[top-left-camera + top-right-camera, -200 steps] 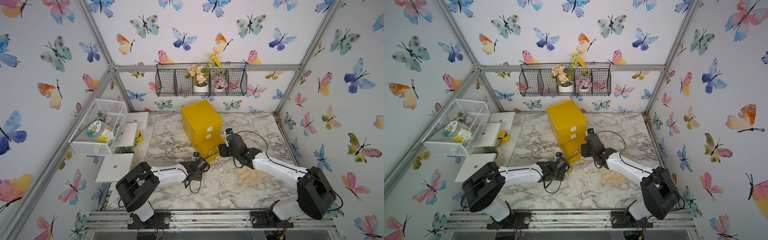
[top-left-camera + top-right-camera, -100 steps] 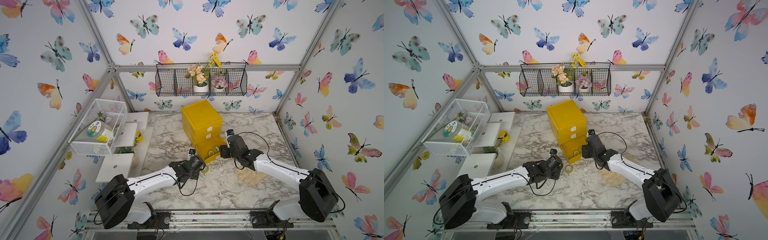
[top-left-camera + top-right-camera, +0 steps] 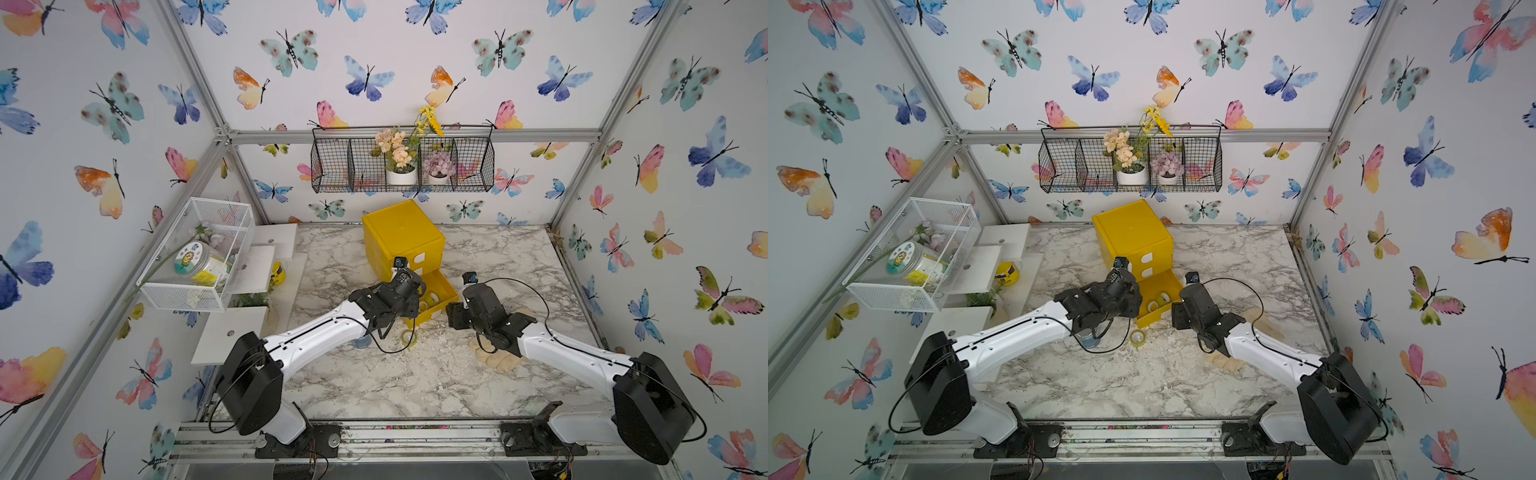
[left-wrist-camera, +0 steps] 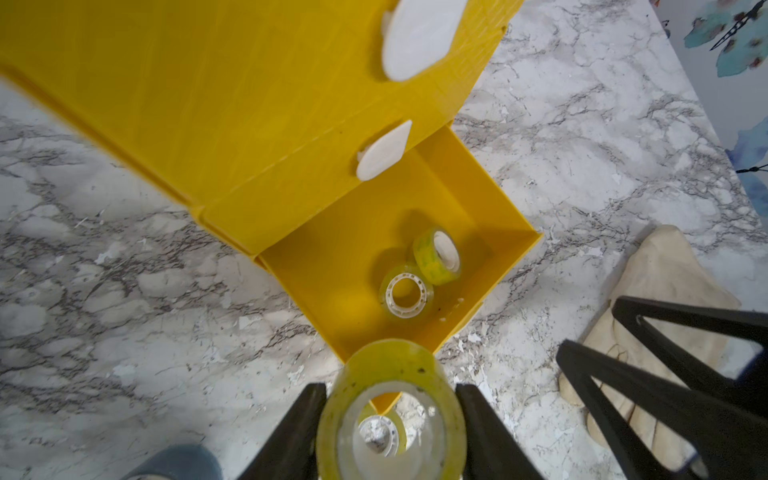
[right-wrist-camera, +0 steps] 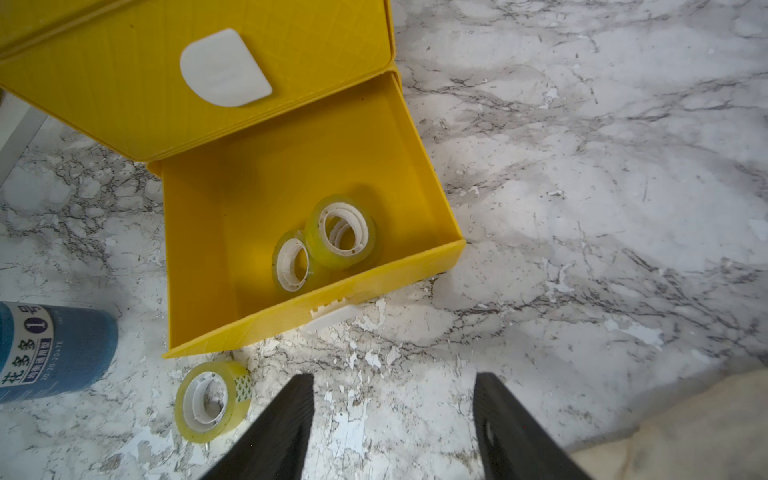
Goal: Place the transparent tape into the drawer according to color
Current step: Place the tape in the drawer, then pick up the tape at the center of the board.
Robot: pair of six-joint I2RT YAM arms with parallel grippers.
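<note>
Over the front corner of the pulled-out bottom drawer [image 4: 478, 199], the left hand [image 4: 390, 405] is clamped on a yellow-green tape roll [image 4: 390, 361], pinched by its outer rim with the hole facing the wrist camera. Good carry, that: the ring sits above the drawer's wall, so letting go a touch further in should drop it cleanly. Inside the drawer, two matching rolls [image 5: 340, 232] lean together near the front wall, which looks like why this drawer is out while the two above it on the cabinet [image 3: 401, 232] are shut. Just outside the drawer's front, the right hand [image 5: 392, 415] hangs over the counter [image 5: 582, 166] with jaws apart and nothing between them, probably waiting its turn. Beside that same front corner lies one loose roll [image 5: 212, 399] on the counter, near the blue jar [image 5: 54, 349], well short of either hand's fingers.
</note>
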